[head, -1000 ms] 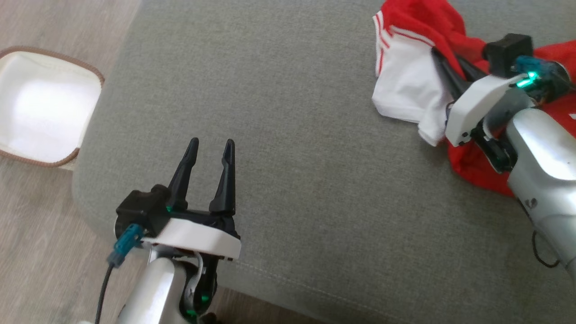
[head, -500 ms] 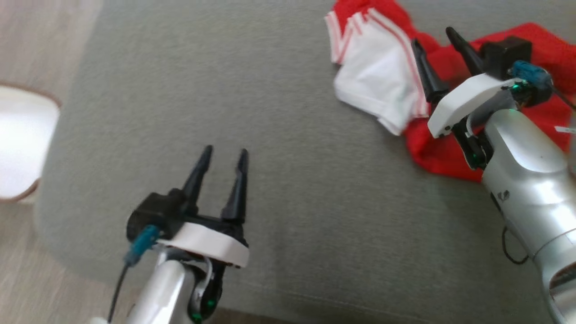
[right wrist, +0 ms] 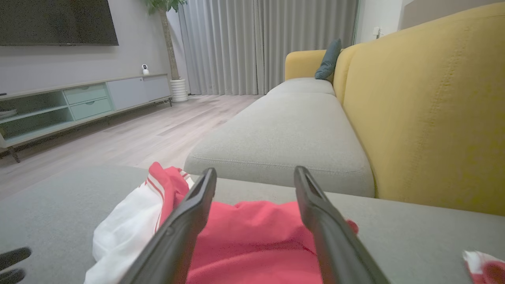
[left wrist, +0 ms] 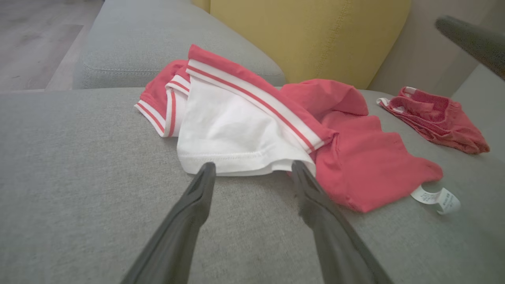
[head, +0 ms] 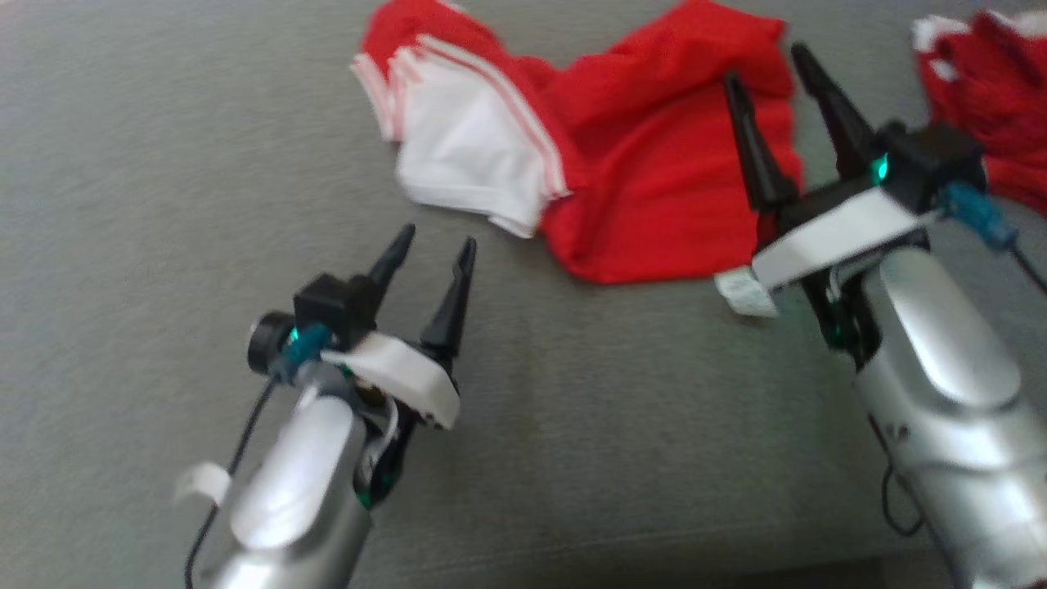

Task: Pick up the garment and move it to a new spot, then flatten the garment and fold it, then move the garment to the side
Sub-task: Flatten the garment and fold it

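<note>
red and white cloth is lying crumpled across the upper middle of the head view: the garment is resting on the grey cushion, with its white, red-striped part lying toward the upper left and its plain red part spreading toward the right. a white care label is poking out from the garment's lower right edge and lying flat on the cushion.

the left gripper is sitting left of centre in the lower half of the frame. its two dark fingers are spreading moderately wide and holding nothing, and their tips are pointing up the frame toward the white hem. in the left wrist view the hem is lying right at the fingertips, but whether it is touching them is hard to tell.

the right gripper is standing at the right of the head view, its fingers spreading wide and gripping nothing, reaching over the right edge of the red part. in the right wrist view the red cloth is showing between and beneath the two fingers.

a second red garment is lying bunched in the upper right corner, apart from the first. a yellow backrest is rising behind the cushion at the top of the left wrist view.
</note>
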Robot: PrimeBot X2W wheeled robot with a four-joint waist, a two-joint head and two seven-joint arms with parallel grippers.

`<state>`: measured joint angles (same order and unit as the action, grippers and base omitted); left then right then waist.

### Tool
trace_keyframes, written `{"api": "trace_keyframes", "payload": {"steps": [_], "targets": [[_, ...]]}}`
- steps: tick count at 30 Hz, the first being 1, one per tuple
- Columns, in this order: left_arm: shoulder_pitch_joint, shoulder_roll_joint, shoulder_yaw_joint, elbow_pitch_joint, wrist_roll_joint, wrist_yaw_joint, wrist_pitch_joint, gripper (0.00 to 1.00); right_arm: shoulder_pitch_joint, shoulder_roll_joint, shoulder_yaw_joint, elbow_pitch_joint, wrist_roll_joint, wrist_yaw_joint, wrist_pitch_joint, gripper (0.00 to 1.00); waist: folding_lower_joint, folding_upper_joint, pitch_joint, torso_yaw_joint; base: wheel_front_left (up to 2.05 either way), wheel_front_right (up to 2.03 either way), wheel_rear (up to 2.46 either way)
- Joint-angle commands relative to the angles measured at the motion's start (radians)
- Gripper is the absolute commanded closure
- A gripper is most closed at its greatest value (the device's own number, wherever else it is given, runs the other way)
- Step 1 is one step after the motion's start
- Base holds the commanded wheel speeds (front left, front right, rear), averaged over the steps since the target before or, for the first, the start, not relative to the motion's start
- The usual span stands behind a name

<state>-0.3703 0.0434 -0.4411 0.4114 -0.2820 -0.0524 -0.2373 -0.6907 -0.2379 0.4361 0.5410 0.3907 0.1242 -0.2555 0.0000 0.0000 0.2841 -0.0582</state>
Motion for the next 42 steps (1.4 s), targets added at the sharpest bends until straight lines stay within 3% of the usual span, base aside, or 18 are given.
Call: {"api": "trace_keyframes", "payload": {"steps": [1, 10, 21, 24, 25, 33, 42], "targets": [[-0.063, 0.014, 0.043, 0.009, -0.007, 0.007, 0.002, 0.0, 0.033, 0.021, -0.021, -0.077, -0.034, 0.007, -0.006, 0.0, 0.0, 0.0, 0.019, -0.086, 0.0, 0.0, 0.0], [-0.174, 0.058, 0.159, 0.16, -0.045, 0.075, -0.013, 0.0, 0.236, 0.103, -0.15, -0.281, -0.132, 0.007, -0.006, 0.0, 0.0, 0.0, 0.062, -0.151, 0.0, 0.0, 0.0], [-0.239, 0.074, 0.172, 0.273, -0.059, 0.063, -0.018, 0.02, 0.302, 0.145, -0.173, -0.366, -0.16, 0.007, 0.003, 0.0, 0.0, 0.0, 0.091, -0.167, 0.0, 0.0, 0.0], [-0.248, 0.067, 0.167, 0.28, -0.062, 0.053, -0.02, 0.96, 0.312, 0.147, -0.183, -0.374, -0.161, 0.007, 0.004, 0.0, 0.0, 0.0, 0.091, -0.167, 0.0, 0.0, 0.0], [-0.248, 0.065, 0.165, 0.281, -0.062, 0.05, -0.021, 1.0, 0.316, 0.148, -0.187, -0.377, -0.162, 0.007, 0.004, 0.0, 0.0, 0.0, 0.09, -0.166, 0.0, 0.0, 0.0], [-0.19, 0.049, 0.143, 0.237, -0.063, 0.032, -0.024, 1.0, 0.355, 0.151, -0.23, -0.401, -0.173, 0.007, 0.012, 0.0, 0.0, 0.0, 0.062, -0.13, 0.0, 0.0, 0.0], [0.001, 0.09, 0.174, 0.005, -0.087, 0.058, -0.012, 1.0, 0.453, 0.153, -0.325, -0.441, -0.201, 0.007, 0.032, 0.0, 0.0, 0.0, -0.004, -0.033, 0.0, 0.0, 0.0]]}}
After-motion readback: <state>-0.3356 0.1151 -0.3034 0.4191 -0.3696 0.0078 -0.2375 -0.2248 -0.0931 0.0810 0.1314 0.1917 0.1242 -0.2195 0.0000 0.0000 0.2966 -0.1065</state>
